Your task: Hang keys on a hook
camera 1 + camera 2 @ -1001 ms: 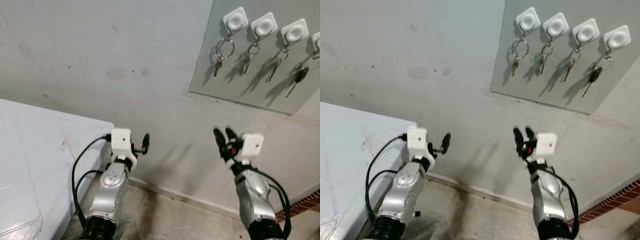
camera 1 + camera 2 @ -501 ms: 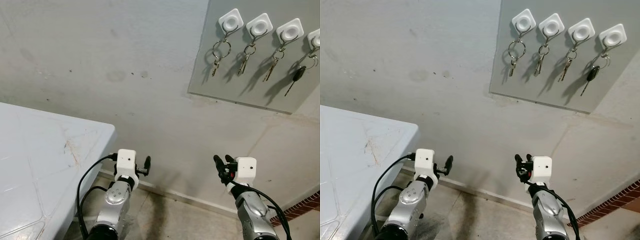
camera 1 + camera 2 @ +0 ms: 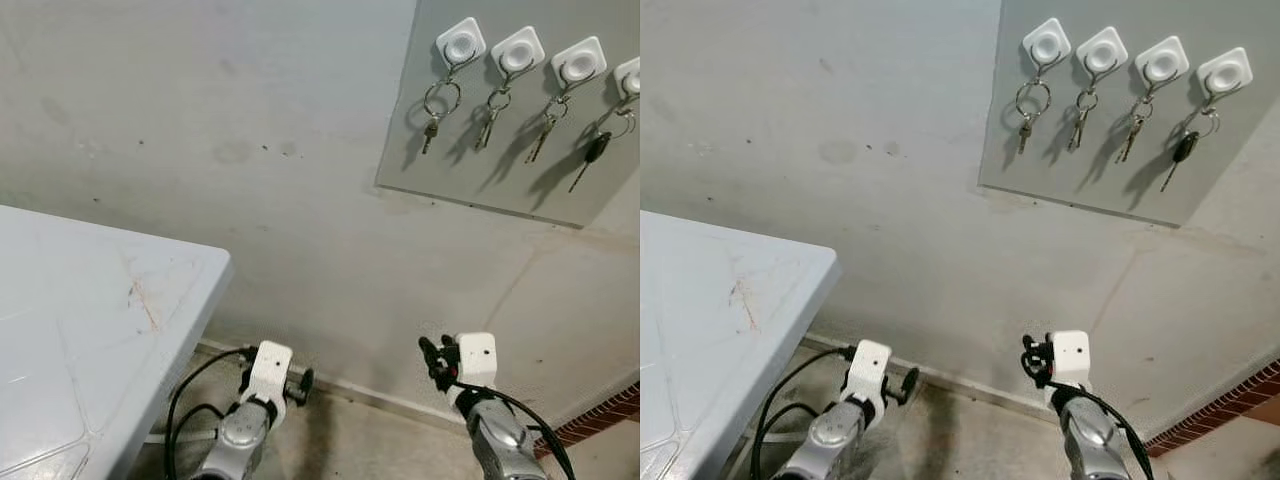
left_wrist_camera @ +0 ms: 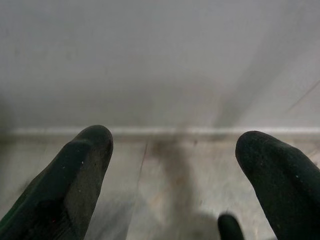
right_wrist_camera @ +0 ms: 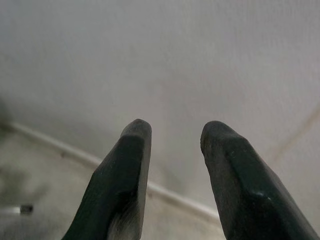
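Four white hooks (image 3: 1047, 44) in a row on one grey board (image 3: 1040, 165) high on the wall, each with its own set of keys (image 3: 1026, 112) hanging. Two grippers low near the floor, well below the board: left gripper (image 4: 172, 170) spread wide and empty, right gripper (image 5: 172, 165) slightly parted and empty. One white table (image 3: 70, 330) at left.

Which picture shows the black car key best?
The right eye view: the black car key hangs whole from the last white hook, away from the edge. The left eye view has it too, but its hook is cut off. The wrist views face the bare wall and floor.
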